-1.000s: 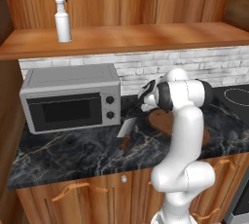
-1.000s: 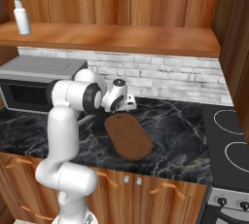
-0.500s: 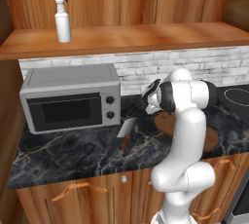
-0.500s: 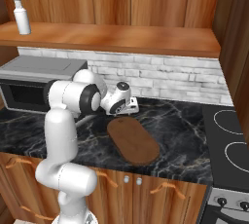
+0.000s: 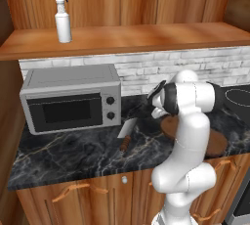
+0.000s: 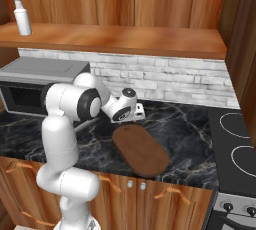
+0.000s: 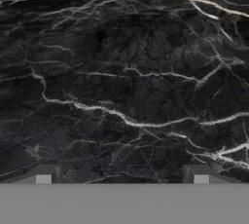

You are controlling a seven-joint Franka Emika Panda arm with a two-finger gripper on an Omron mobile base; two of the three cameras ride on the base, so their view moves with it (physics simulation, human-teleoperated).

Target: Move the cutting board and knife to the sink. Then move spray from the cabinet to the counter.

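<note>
The brown cutting board (image 6: 140, 149) lies flat on the black marble counter (image 6: 192, 126), and my arm covers most of it in the left base view (image 5: 216, 143). The knife (image 5: 126, 134) lies on the counter in front of the microwave, left of the board. My gripper (image 6: 137, 112) hangs low over the counter just past the board's far end, also seen beside the arm (image 5: 148, 111). Its fingertips (image 7: 44, 177) stand wide apart, open, with only bare counter (image 7: 121, 72) between them. The white spray (image 5: 62, 16) stands upright on the cabinet shelf (image 5: 141, 38), far left (image 6: 21, 17). The sink is out of view.
A grey microwave (image 5: 73, 100) stands on the counter's left against the white brick wall. A black stovetop (image 6: 235, 144) with ring marks lies to the right. Lower cupboards with curved handles (image 5: 73, 192) sit under the counter.
The hand has swung a little to the right and down toward the counter at the board's far end. The jaws stay wide. The board has slid a little to the right; knife and spray keep their places.
</note>
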